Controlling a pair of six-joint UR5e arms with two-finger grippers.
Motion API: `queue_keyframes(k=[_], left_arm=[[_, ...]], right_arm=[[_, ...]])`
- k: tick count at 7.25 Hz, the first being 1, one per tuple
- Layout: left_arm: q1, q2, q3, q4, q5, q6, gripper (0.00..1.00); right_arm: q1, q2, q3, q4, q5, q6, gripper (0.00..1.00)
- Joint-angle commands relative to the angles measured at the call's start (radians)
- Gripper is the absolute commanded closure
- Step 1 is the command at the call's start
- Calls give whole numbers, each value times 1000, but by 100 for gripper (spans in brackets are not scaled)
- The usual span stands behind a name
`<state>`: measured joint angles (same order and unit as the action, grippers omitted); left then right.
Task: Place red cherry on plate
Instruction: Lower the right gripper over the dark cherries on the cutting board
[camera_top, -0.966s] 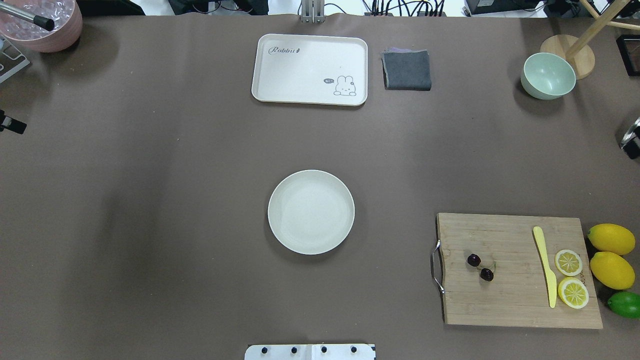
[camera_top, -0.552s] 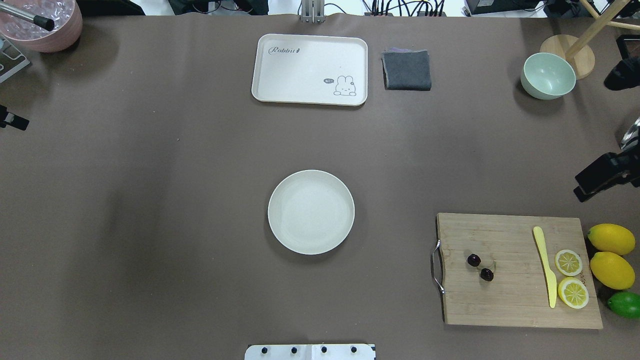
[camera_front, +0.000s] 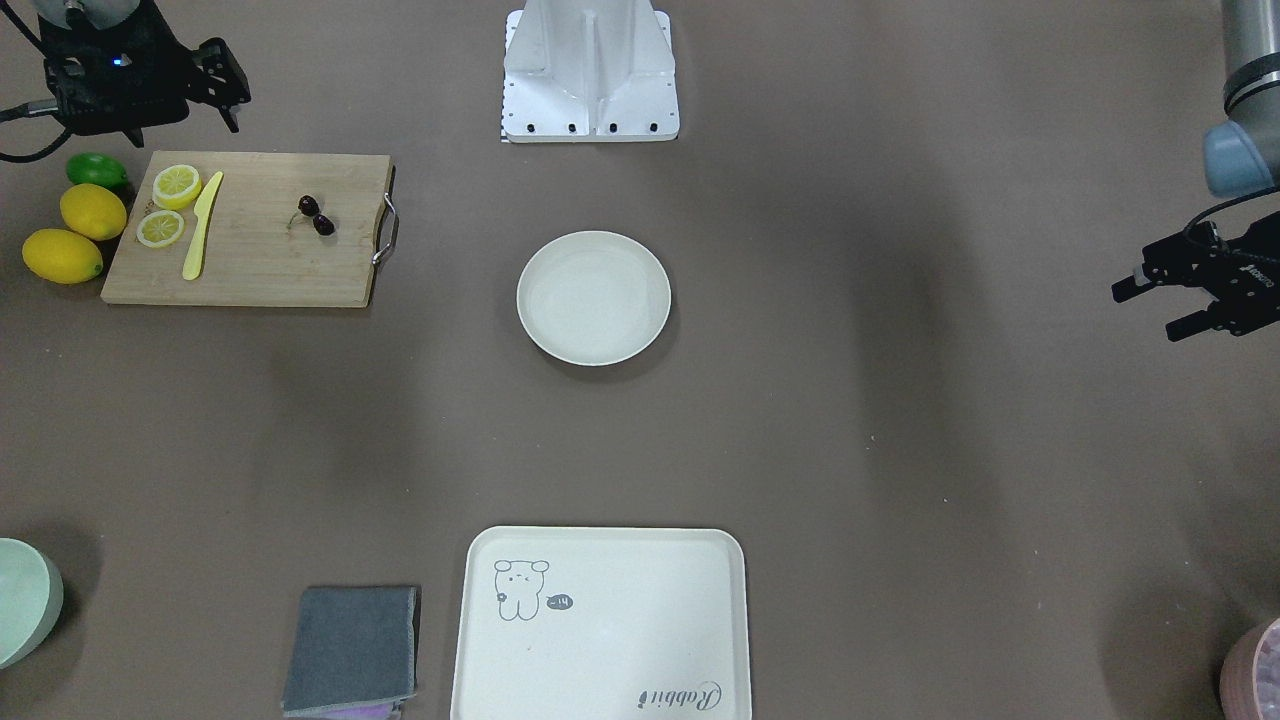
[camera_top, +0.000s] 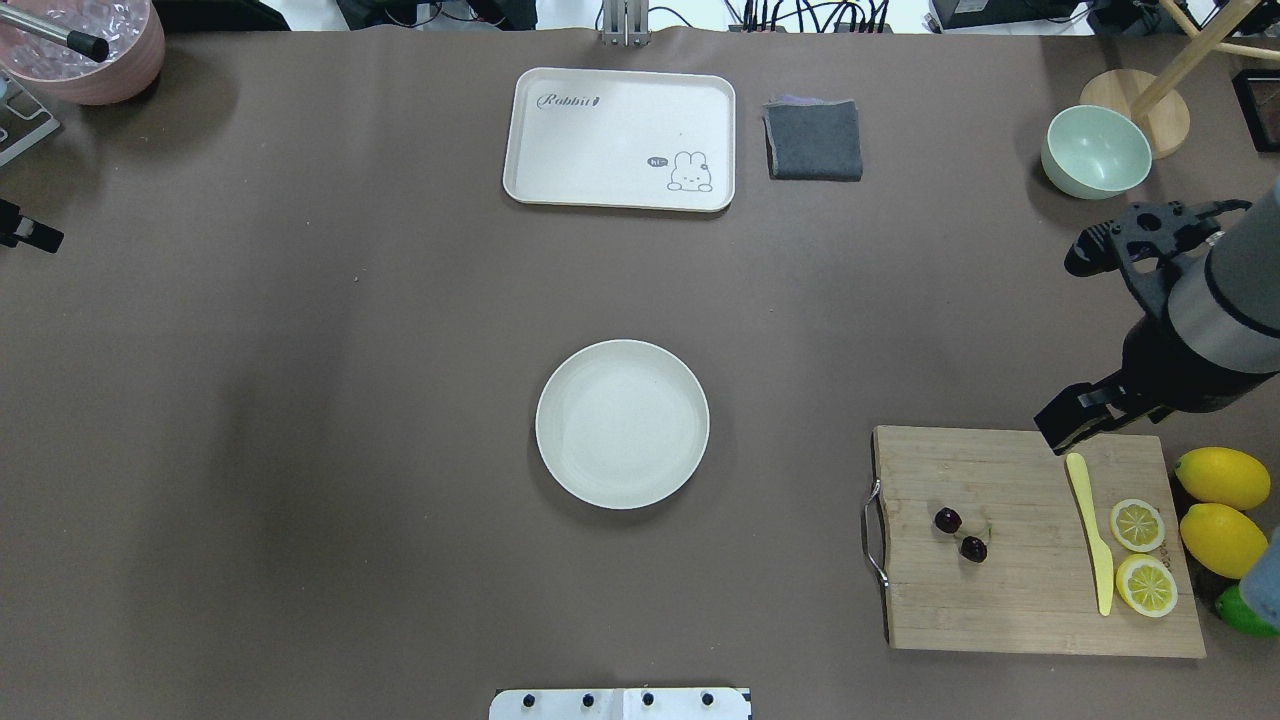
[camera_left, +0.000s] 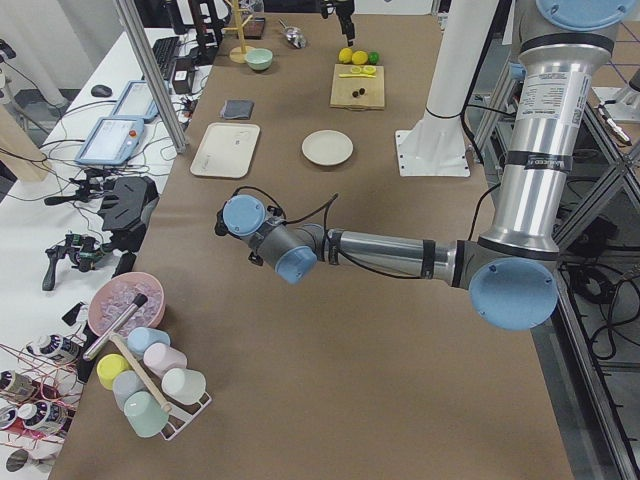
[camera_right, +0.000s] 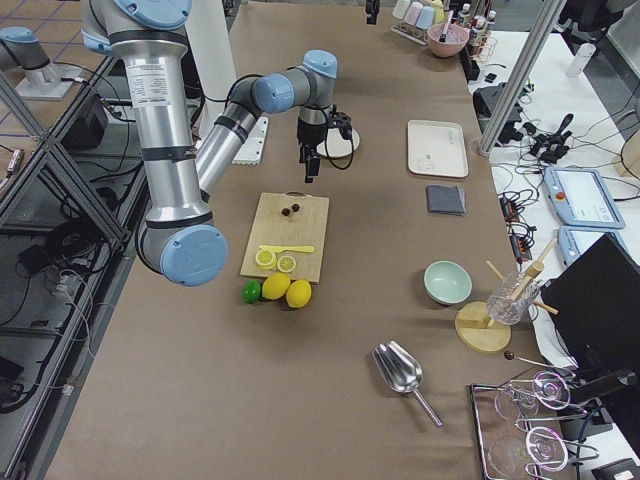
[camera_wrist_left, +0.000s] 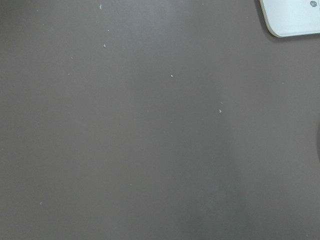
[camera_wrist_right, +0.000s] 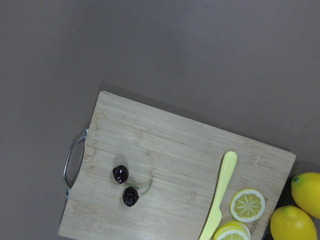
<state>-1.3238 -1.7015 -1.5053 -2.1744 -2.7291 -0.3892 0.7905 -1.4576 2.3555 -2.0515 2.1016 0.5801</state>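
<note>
The red cherry (camera_top: 960, 535), two tiny dark fruits joined by stems, lies on the left part of a wooden cutting board (camera_top: 1000, 600); the right wrist view shows the cherry (camera_wrist_right: 126, 185) below it. The plate (camera_top: 622, 424) is a round cream dish at the table's middle, with nothing on it. My right gripper (camera_top: 1062, 340) hangs open and high over the board's far right corner, holding nothing, well apart from the cherry (camera_front: 315, 215). My left gripper (camera_front: 1145, 313) is open over bare table at the far left edge, away from the plate (camera_front: 593, 298).
A yellow knife (camera_top: 1090, 530), two lemon slices (camera_top: 1140, 555), two lemons (camera_top: 1222, 510) and a lime share the board's right side. At the back stand a rabbit tray (camera_top: 620, 140), a grey cloth (camera_top: 814, 140), a mint bowl (camera_top: 1096, 150) and a pink bowl (camera_top: 85, 45).
My right arm has come in from the right edge and moved left, over the board's far right corner. The cherry, plate and left gripper have stayed put.
</note>
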Motion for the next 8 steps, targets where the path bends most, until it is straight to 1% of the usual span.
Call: queue_keyframes(k=[1, 2, 5, 6, 7, 8], left_arm=[[0, -15, 10, 7, 0, 0, 2], [0, -17, 10, 7, 0, 0, 2], [-6, -15, 10, 7, 2, 3, 2], [-6, -14, 10, 7, 9, 3, 2], [-6, -12, 11, 5, 9, 4, 2], [-8, -10, 13, 5, 9, 6, 2]], right_arm=[[-68, -97, -89, 317, -31, 149, 7], [-103, -105, -123, 397, -50, 196, 8], [-241, -125, -127, 415, -152, 271, 8], [-276, -128, -137, 448, -179, 306, 8], [-308, -162, -168, 561, -184, 358, 9], [-325, -199, -201, 671, -208, 381, 10]])
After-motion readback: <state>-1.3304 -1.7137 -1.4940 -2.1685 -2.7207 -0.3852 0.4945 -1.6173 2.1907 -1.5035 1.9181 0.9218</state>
